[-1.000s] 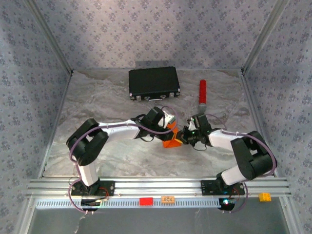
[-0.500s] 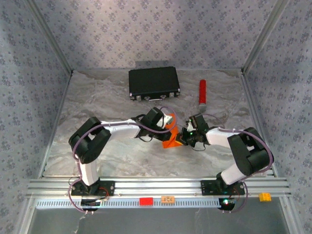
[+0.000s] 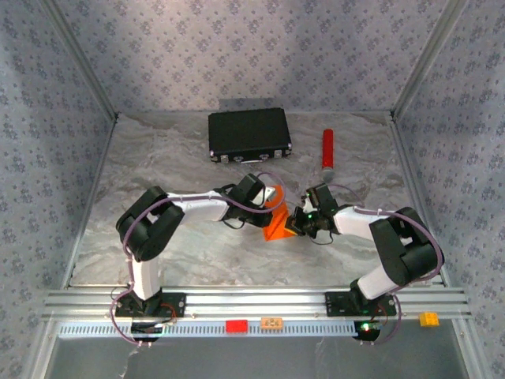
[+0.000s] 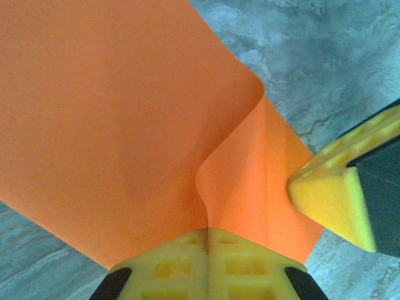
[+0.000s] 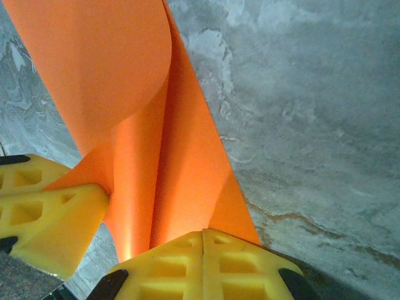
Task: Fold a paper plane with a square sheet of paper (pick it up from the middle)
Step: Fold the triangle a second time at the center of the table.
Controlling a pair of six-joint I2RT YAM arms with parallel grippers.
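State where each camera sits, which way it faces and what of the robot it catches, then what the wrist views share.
Top external: above and behind the bases, facing down at the table; both arms, left claw and right claw meeting at the orange paper.
Left wrist: on that wrist, facing along its shut claw.
Right wrist: likewise, its claw shut.
Shared: both wrist views show the pinched paper and the opposite claw's tip.
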